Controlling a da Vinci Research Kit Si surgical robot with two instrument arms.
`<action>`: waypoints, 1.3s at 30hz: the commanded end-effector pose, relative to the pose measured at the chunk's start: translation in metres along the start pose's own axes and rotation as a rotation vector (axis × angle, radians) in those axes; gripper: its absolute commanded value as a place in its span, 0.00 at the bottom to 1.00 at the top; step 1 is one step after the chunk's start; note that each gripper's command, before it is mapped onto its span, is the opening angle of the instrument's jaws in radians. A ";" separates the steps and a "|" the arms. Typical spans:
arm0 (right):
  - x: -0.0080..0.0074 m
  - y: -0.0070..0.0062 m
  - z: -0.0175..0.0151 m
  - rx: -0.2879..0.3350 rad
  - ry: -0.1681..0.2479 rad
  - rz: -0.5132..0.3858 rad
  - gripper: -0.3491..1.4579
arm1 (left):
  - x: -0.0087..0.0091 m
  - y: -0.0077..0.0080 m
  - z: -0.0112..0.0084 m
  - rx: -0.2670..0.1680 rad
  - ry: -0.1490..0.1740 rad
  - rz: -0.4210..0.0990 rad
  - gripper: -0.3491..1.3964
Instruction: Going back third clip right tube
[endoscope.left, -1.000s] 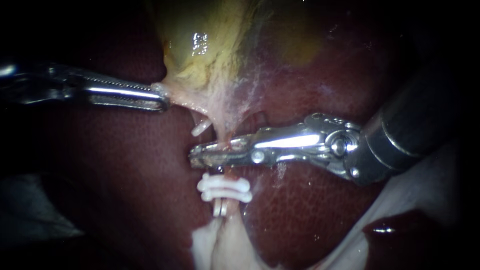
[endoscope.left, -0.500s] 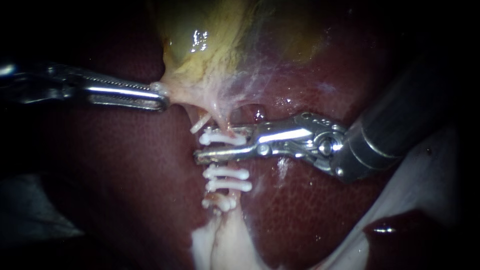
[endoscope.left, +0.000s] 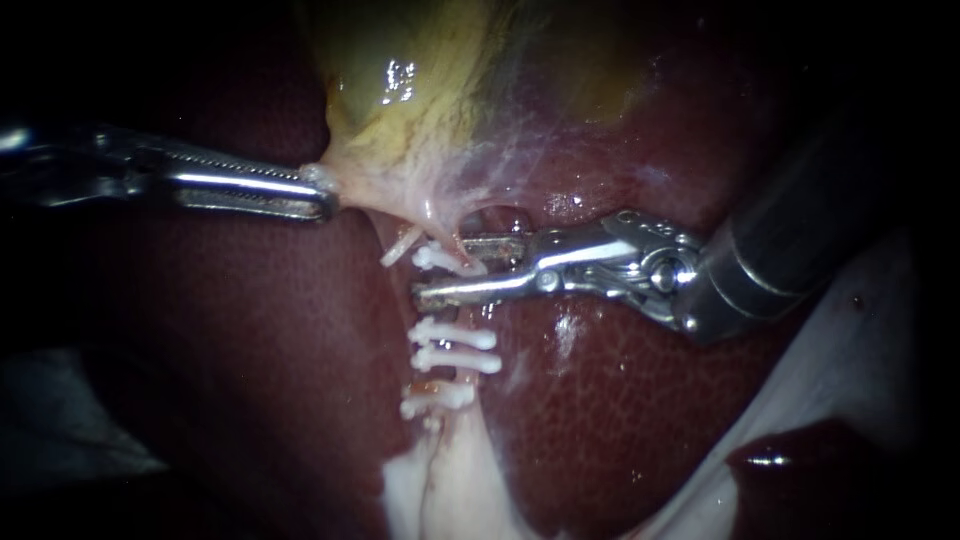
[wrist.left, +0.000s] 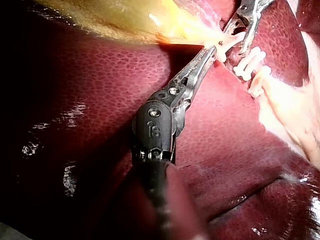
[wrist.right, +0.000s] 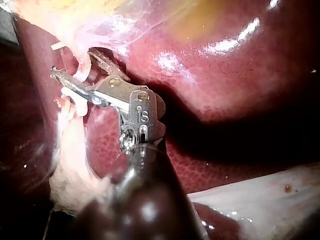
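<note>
The left instrument (endoscope.left: 322, 196) enters from the left edge of the endoscope view. Its jaws are closed on the pale tissue at the lower edge of the gallbladder (endoscope.left: 400, 100), which fills the upper middle of the frame. The dark red liver (endoscope.left: 250, 350) lies beneath and on both sides.

The right instrument (endoscope.left: 447, 268) enters from the right, and its jaws reach the centre of the frame. A clear gap shows between them, so they stand parted and grip nothing. The upper jaw is the shorter, and the lower one reaches further left.

The top clip (endoscope.left: 440, 258), white, sits in that gap, across the tube (endoscope.left: 447, 312) that runs down from the gallbladder. Just below the lower jaw, 2 more clips (endoscope.left: 455, 335) lie close together across the same tube. A 4th clip (endoscope.left: 437, 398) sits lower, near the pale tissue at the bottom centre.

In the left wrist view, the left instrument (wrist.left: 214, 49) clamps the pale tissue, with the 2 clips (wrist.left: 250, 61) just ahead of it. In the right wrist view, the right instrument (wrist.right: 72, 63) shows its jaws spread beside the tube.
</note>
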 end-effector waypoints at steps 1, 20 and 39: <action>0.0000 0.0000 0.0000 0.006 -0.003 0.013 0.47 | 0.0000 0.0000 0.0000 0.000 0.000 0.000 0.00; -0.0012 -0.0006 -0.0003 0.096 -0.004 -0.090 0.47 | 0.0000 0.0001 -0.0002 -0.001 0.000 0.000 0.00; 0.0008 -0.0094 -0.0114 -0.099 -0.213 -0.713 0.47 | -0.0001 0.0001 -0.0005 -0.003 0.000 0.001 0.00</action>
